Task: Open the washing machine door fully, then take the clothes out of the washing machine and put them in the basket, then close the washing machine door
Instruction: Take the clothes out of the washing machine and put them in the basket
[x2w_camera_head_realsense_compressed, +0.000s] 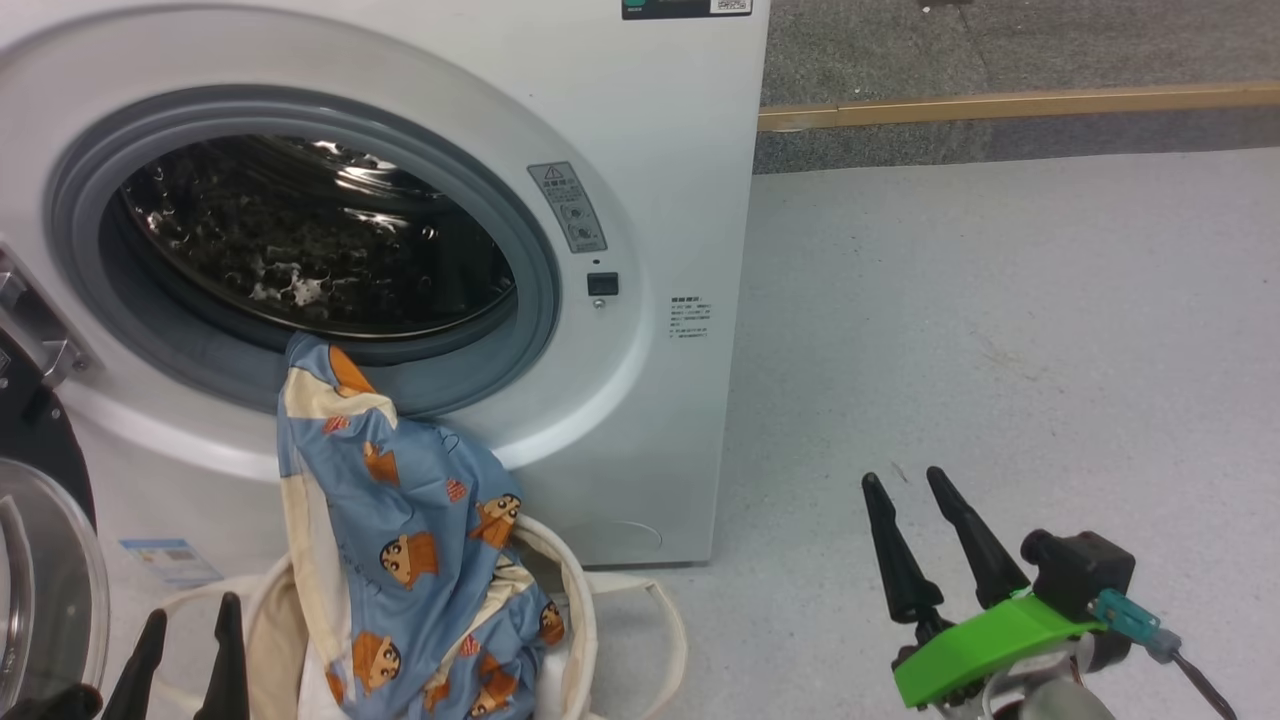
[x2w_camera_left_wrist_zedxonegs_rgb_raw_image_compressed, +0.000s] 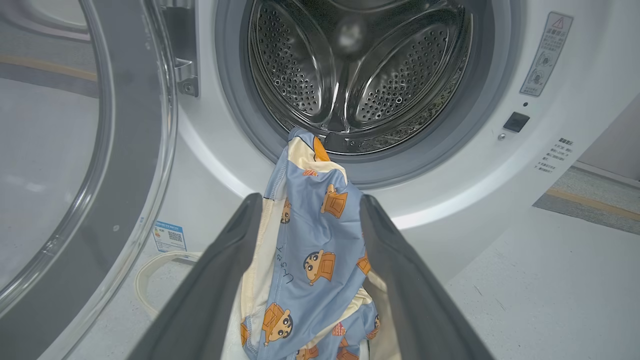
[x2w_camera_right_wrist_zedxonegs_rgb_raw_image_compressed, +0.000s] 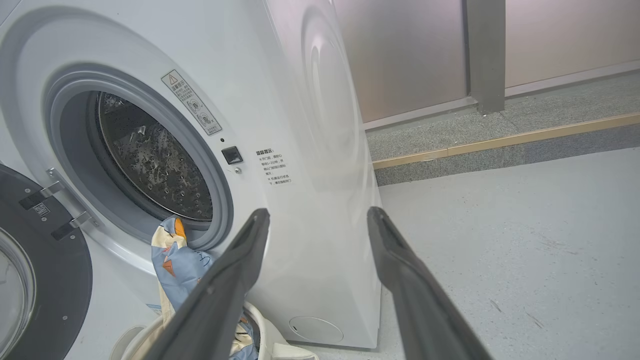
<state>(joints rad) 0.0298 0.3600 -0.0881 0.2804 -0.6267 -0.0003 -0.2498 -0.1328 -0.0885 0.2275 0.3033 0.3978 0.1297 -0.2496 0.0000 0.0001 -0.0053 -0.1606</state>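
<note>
The white washing machine (x2w_camera_head_realsense_compressed: 650, 150) stood with the washing machine door (x2w_camera_head_realsense_compressed: 45, 560) swung wide open on its left. The cream basket (x2w_camera_head_realsense_compressed: 578, 600) sat on the floor just under the drum mouth. The blue cartoon clothes (x2w_camera_head_realsense_compressed: 400, 500) hung from the grey ring down into the basket. They looked soft, light and floppy, so the top bit on the ring seemed the best spot to grab. The left gripper (x2w_camera_head_realsense_compressed: 192, 625) was spread wide near the cloth and held nothing. The right gripper (x2w_camera_head_realsense_compressed: 905, 485) was wide open and empty too, over the floor.
</note>
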